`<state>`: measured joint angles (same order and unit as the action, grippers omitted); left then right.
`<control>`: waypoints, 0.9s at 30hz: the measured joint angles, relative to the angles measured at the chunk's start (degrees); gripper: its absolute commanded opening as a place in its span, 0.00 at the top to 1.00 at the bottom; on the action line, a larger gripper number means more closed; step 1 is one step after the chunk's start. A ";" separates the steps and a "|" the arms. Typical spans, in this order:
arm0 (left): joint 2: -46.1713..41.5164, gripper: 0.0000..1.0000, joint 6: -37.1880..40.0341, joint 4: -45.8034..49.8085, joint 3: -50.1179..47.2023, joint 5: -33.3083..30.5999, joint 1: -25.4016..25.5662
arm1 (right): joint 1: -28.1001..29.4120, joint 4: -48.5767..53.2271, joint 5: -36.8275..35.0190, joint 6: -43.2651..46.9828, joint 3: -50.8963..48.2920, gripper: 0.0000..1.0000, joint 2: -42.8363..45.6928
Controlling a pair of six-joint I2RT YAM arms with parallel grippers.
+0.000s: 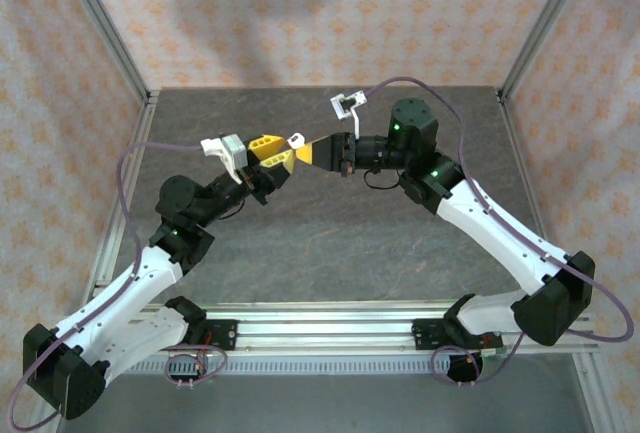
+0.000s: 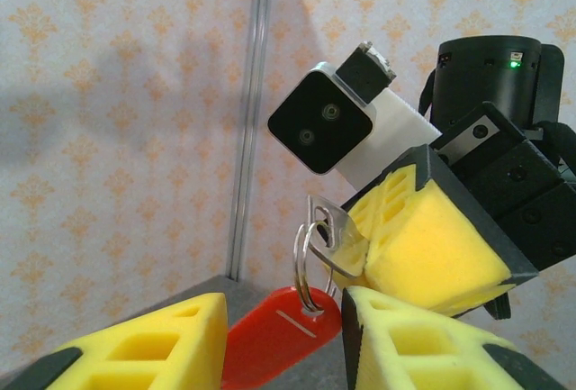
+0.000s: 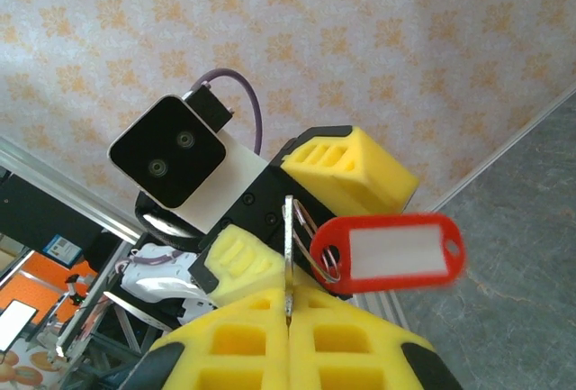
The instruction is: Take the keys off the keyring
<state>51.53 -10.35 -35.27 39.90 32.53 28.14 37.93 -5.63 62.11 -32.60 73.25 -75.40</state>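
Looking through the right wrist camera, I see the right gripper (image 3: 288, 304) clamped on a key (image 3: 288, 237), edge-on between its pads. The keyring (image 2: 306, 268) and red tag (image 3: 396, 250) hang from it between the left gripper's (image 2: 283, 309) spread fingers, above the table (image 1: 330, 243).

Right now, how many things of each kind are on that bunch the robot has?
Silver key: 1
Metal keyring: 1
Red tag: 1
Total: 3
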 measured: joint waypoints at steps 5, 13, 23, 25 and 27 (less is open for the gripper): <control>0.76 0.59 0.42 0.02 0.00 0.00 0.00 | 0.00 0.02 0.94 0.02 0.00 1.00 0.00; 1.36 0.62 1.09 -0.15 0.04 0.00 0.00 | 0.00 0.04 1.40 0.02 0.00 1.00 -0.02; 1.90 0.70 1.97 -0.22 0.26 0.00 0.00 | 0.02 0.24 2.38 0.02 -0.02 1.00 -0.15; 2.10 0.71 2.14 -0.20 0.39 0.02 0.00 | 0.02 0.24 2.47 0.04 -0.04 1.00 -0.15; 2.14 0.71 2.34 -0.20 0.46 0.02 0.00 | 0.02 0.24 2.49 0.04 -0.09 1.00 -0.15</control>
<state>53.67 -8.01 -35.46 40.36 32.56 28.14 37.95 -5.39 64.60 -32.56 73.17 -75.55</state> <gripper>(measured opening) 0.295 0.049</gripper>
